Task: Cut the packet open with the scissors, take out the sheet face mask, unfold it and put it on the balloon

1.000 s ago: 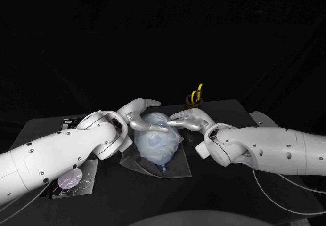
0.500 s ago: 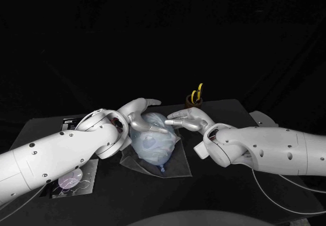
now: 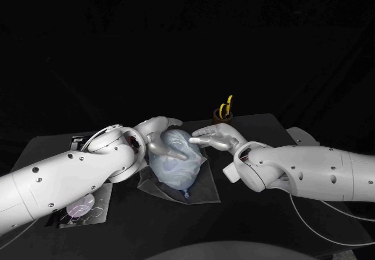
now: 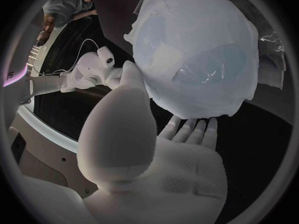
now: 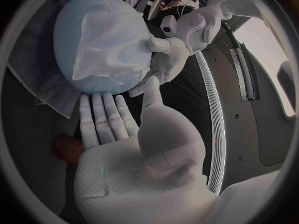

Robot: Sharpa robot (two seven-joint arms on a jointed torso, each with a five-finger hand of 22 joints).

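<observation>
A pale blue balloon lies on the middle of the table with the white sheet mask draped over it. My left hand rests against its far left side, fingers touching the mask. My right hand hovers at its far right side with fingers spread, holding nothing. In the left wrist view the mask covers the balloon, with my thumb beside it and flat fingers below it. In the right wrist view my right hand's fingers lie straight just short of the balloon and mask.
Yellow-handled scissors stand in a brown holder at the table's far edge, behind my right hand. A dark grey cloth lies under the balloon. The cut packet lies at the front left, beside my left arm.
The fingertips of both hands, which met over the balloon's top, have parted. My left fingers slid down onto the mask, and my right fingers stayed almost still.
</observation>
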